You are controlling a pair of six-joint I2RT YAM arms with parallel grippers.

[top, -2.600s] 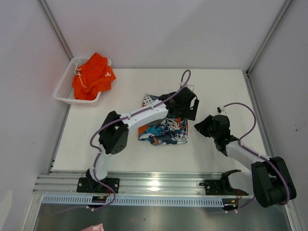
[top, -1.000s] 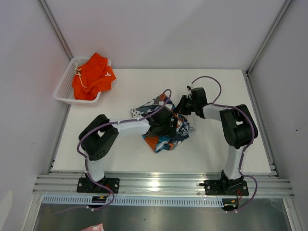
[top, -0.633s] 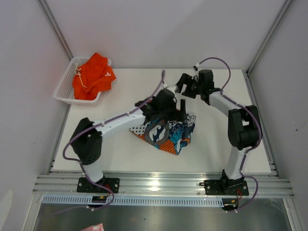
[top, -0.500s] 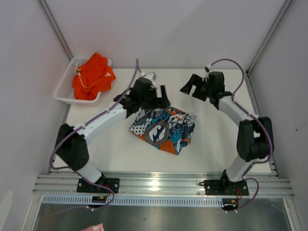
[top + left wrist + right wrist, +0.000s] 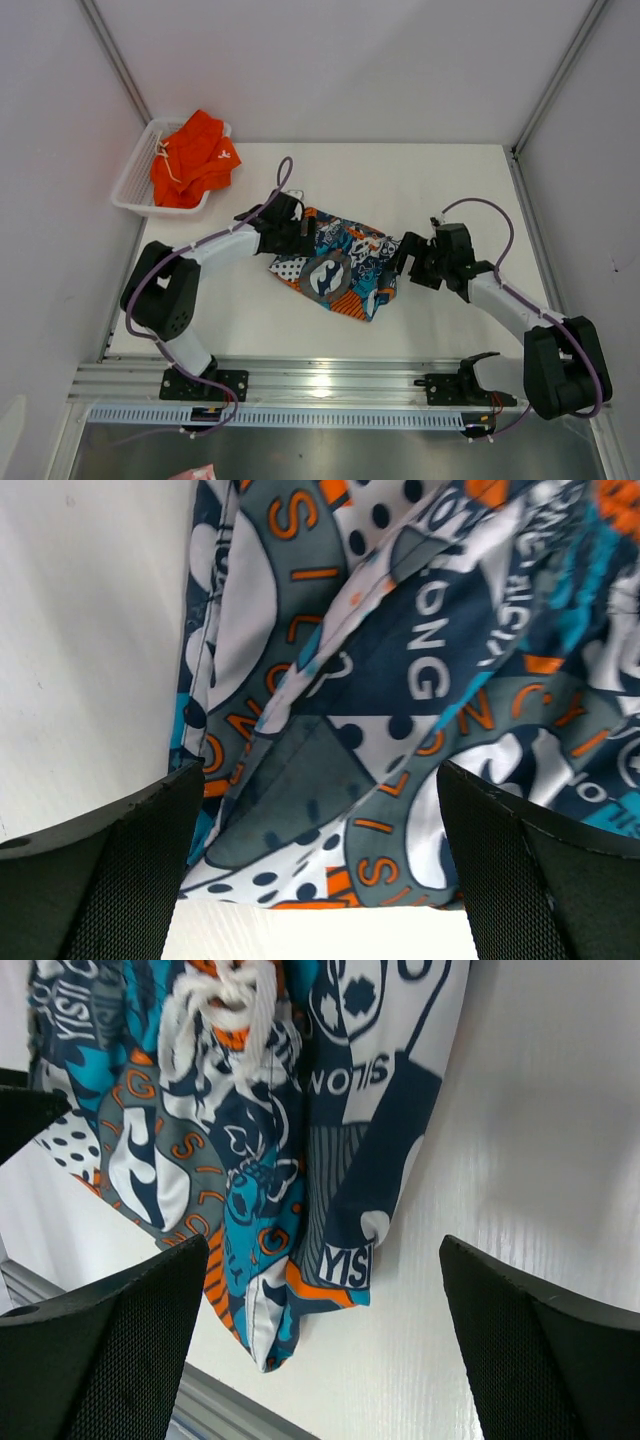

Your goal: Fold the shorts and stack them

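Both stand wide open and empty: my left gripper (image 5: 296,232) and right gripper (image 5: 408,262) flank the printed shorts (image 5: 345,268), whose long axis runs between them.

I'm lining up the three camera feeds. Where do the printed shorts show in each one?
Top camera: the printed shorts lie spread out near the middle of the white table.
Left wrist: they fill the middle and right, with bare table at the left.
Right wrist: they fill the upper left, with bare table at the right.
Shared landmark: the white table bordering the shorts' edge.
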